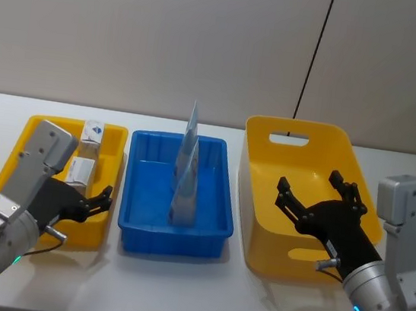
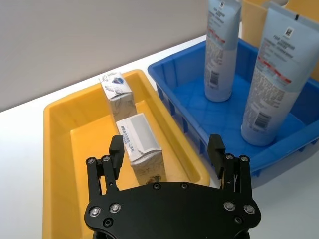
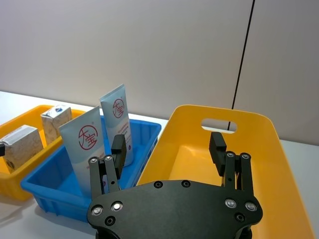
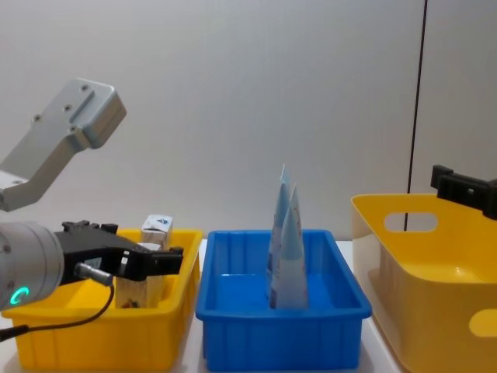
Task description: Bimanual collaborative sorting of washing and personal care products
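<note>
Left of the blue bin, a yellow tray holds a lying pack and, behind it, an upright pack, both whitish. Over the tray's side nearest the bin hovers the left hand, fingers spread, gripping nothing. Inside the bin stand two pale-blue tubes, cap down: the front tube close before the rear tube. Right of the bin sits a yellow basket; the right hand hangs over it, released. All rest on the table.
</note>
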